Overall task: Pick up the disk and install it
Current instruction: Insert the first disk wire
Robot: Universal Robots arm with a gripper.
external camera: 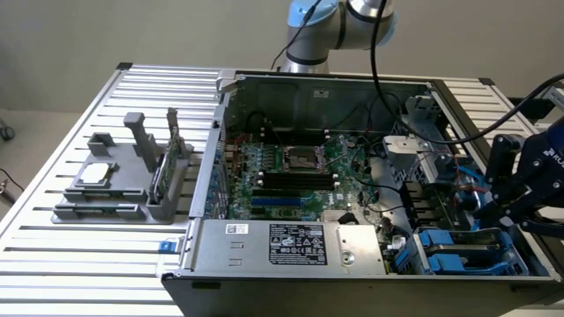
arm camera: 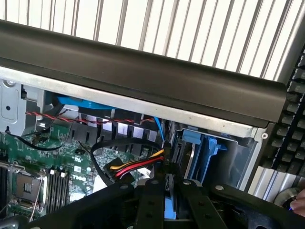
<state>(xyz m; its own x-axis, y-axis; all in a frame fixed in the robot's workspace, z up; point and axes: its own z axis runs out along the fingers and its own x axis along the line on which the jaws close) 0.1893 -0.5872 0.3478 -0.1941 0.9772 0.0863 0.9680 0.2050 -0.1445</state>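
Observation:
In the wrist view my gripper (arm camera: 169, 198) has its fingers close together with no disk between them. The thin blue strip seen between the two black fingers (arm camera: 147, 205) is part of the drive bay beyond them. The gripper hangs just above the drive bay in the corner of the open computer case, next to a blue carrier (arm camera: 205, 148) seated there. In the exterior view the gripper (external camera: 500, 203) reaches down over the blue drive bays (external camera: 458, 254) at that view's right.
A bundle of red, yellow and black cables (arm camera: 138, 164) lies close beside the bay. The green motherboard (external camera: 291, 172) and the power supply (external camera: 295, 244) fill the case. A grey fixture (external camera: 119, 188) on the slatted table holds a small chip (external camera: 95, 173) and a green card (external camera: 174, 162).

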